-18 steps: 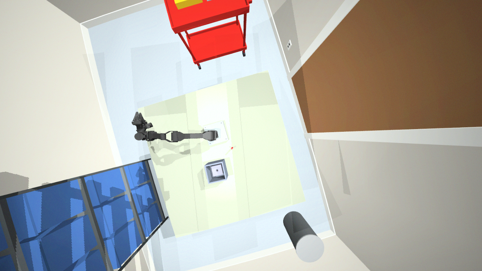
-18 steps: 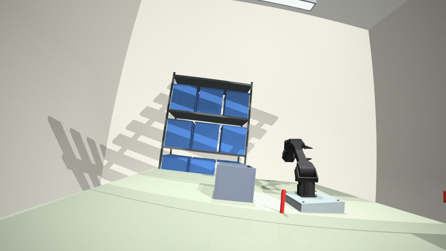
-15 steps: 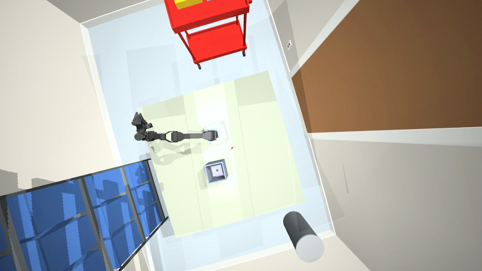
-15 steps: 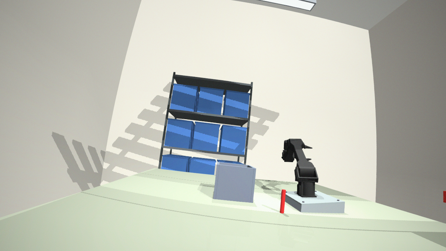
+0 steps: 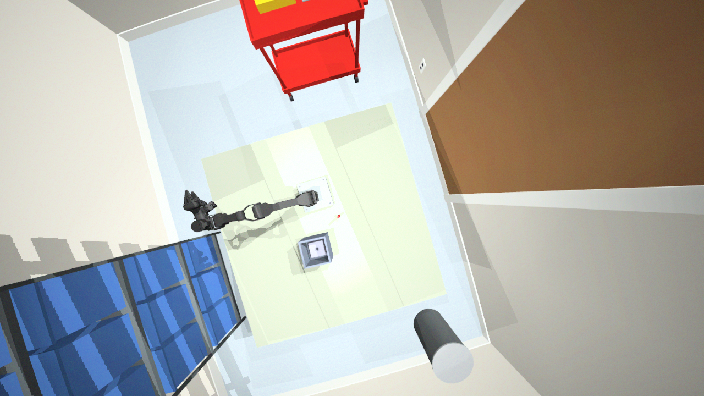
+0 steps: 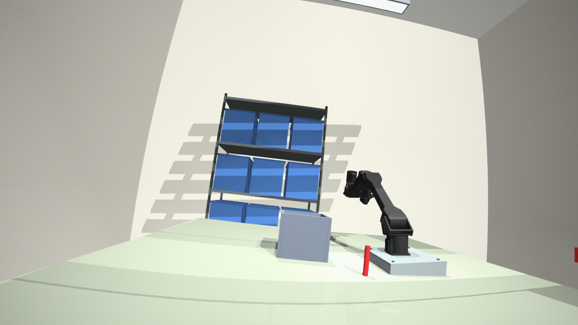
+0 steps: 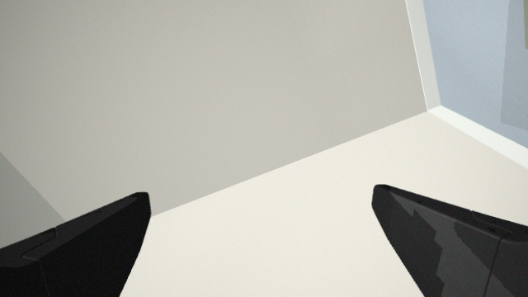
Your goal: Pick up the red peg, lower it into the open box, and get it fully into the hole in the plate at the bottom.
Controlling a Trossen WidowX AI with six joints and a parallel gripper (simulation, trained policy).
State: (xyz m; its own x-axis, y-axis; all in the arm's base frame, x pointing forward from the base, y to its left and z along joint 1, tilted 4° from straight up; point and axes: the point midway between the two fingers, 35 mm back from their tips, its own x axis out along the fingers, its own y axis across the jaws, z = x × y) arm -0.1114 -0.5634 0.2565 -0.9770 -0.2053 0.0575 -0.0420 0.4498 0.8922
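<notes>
Pale green, the table [image 5: 374,197] [image 6: 202,290] carries the upright red peg [image 5: 338,216] [image 6: 365,260], between its edges, near the open box [image 5: 315,265] [image 6: 304,238]. Beyond the table's edge by the blue-bin shelf [image 5: 122,290] [image 6: 269,151], the tool [image 5: 188,191] [image 7: 264,199] is spread wide, gripping nothing.

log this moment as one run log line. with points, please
hand [image 5: 188,192] [image 7: 264,199]: open, nothing held | red cylindrical peg [image 5: 338,216] [image 6: 365,260]: upright, outside grey open box [image 5: 328,256] [image 6: 305,238]

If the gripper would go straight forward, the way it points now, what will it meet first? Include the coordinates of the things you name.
Probably the pale room wall [image 7: 268,256]: between and beyond the open jaws, the wrist view shows only walls and a strip of floor. Depth is unclear, so I cannot tell how near it is.
</notes>
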